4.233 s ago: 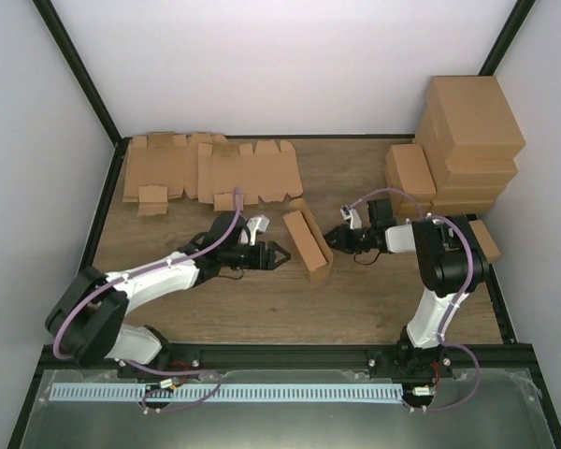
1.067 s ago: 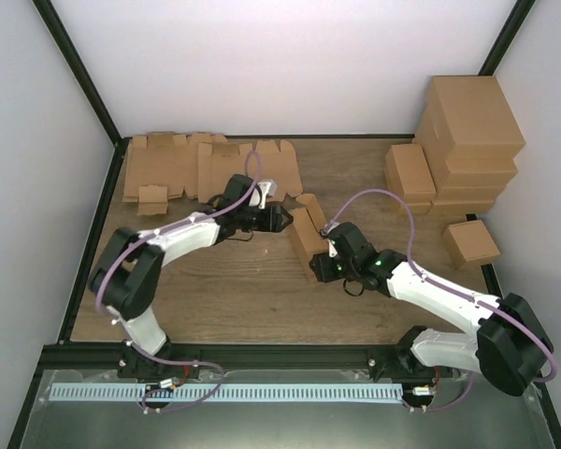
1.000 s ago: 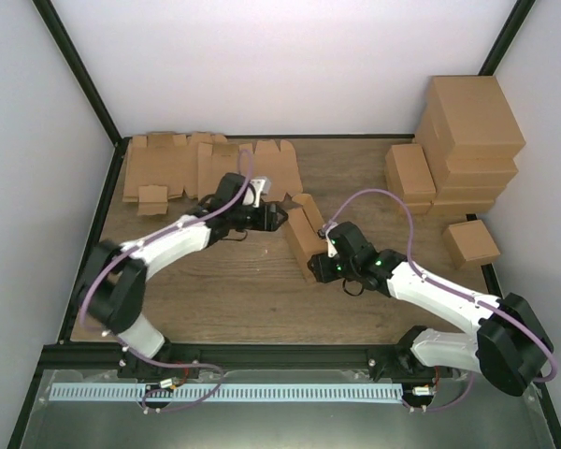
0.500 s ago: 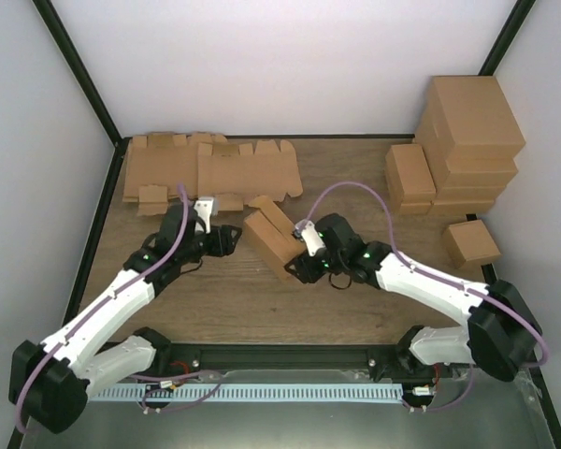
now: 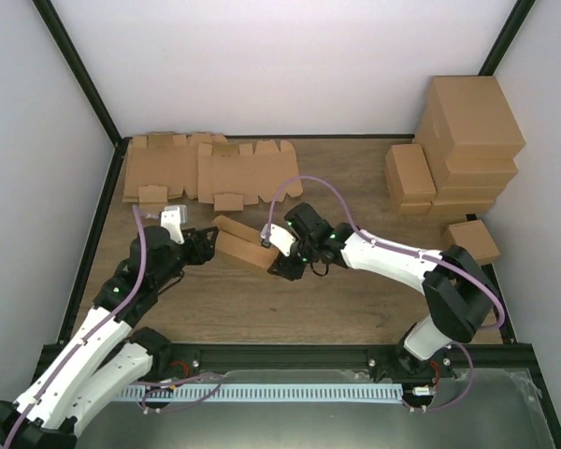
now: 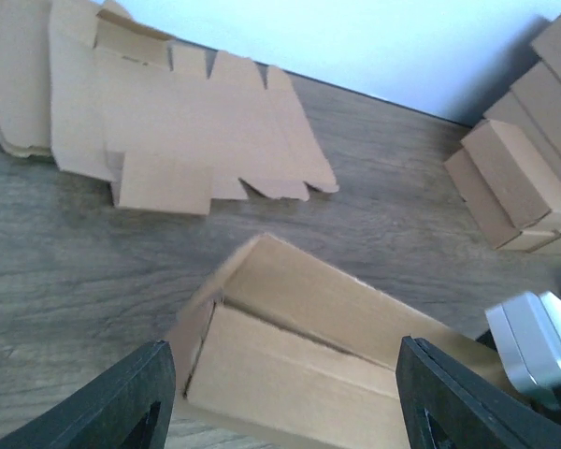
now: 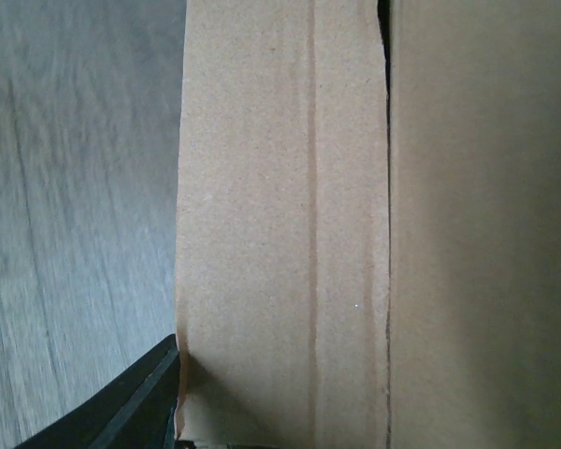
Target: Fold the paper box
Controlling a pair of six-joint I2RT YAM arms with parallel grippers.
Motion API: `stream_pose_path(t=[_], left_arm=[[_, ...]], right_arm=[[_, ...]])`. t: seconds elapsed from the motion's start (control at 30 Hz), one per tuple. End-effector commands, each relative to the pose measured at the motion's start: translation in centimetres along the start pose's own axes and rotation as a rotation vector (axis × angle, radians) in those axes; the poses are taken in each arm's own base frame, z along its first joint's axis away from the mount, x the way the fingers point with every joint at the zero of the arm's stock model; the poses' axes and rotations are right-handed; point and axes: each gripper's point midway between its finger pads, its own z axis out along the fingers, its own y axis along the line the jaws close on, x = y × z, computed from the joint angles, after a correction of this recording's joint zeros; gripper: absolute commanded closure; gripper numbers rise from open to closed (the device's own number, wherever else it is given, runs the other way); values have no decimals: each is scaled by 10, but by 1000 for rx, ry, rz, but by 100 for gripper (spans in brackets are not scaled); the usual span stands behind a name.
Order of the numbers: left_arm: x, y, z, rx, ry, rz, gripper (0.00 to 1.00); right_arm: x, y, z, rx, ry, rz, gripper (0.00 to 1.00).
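In the right wrist view, brown cardboard is filling most of the frame, so the shape of the paper box [image 7: 290, 215] is not showing there. Only one black finger [image 7: 140, 398] is appearing, at the bottom left corner against the cardboard edge. The other finger is lying outside the frame.

In the top view, the right end effector [image 5: 277, 262] is partly covered by its own wrist. It is sitting at the right end of the paper box [image 5: 241, 245] with its jaws about half closed on the cardboard there. The box is lying partly folded on the desk [image 5: 355, 299], left of centre, with one long side standing open.

The left end effector [image 5: 206, 245] is sitting just beside the box's left end. From its own camera, the two fingers [image 6: 122, 402] are standing wide apart and holding nothing. The box [image 6: 299, 346] is lying ahead of them and between their lines. Whether either finger is touching it is hard to make out.

Flat die-cut sheets [image 5: 210, 168] are lying at the far left. Stacked finished boxes [image 5: 458, 140] are standing at the far right.
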Motion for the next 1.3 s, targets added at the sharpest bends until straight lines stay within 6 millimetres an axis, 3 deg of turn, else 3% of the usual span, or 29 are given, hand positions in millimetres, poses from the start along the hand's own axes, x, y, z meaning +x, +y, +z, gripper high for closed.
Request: stream_pose_path(t=[0.0, 0.2, 0.33, 0.43, 0.53, 0.63, 0.87, 0.97, 1.07, 1.27], left_arm=[[5, 15, 1, -75, 11, -13, 32], [31, 10, 22, 31, 22, 25, 32], [47, 4, 38, 78, 85, 54, 31], [45, 10, 40, 38, 82, 65, 30], [36, 15, 33, 4, 44, 73, 30], [32, 15, 30, -2, 33, 85, 30], [31, 16, 32, -20, 50, 93, 31], [29, 20, 28, -51, 51, 93, 38], [29, 17, 23, -27, 38, 111, 39], [35, 21, 27, -39, 56, 127, 44]], right_arm=[[7, 17, -1, -110, 63, -207, 57], [46, -2, 7, -46, 205, -230, 53], [56, -15, 11, 20, 266, -215, 42], [59, -14, 12, 2, 285, -204, 28], [43, -18, 6, 41, 236, -192, 27], [20, -15, -7, 50, 151, -184, 9], [-7, -10, -39, 87, 34, -181, 3], [-20, -10, -54, 116, -13, -161, 0], [-37, -2, -71, 99, -86, -131, 0], [-55, -15, -98, 201, -225, 122, 0]])
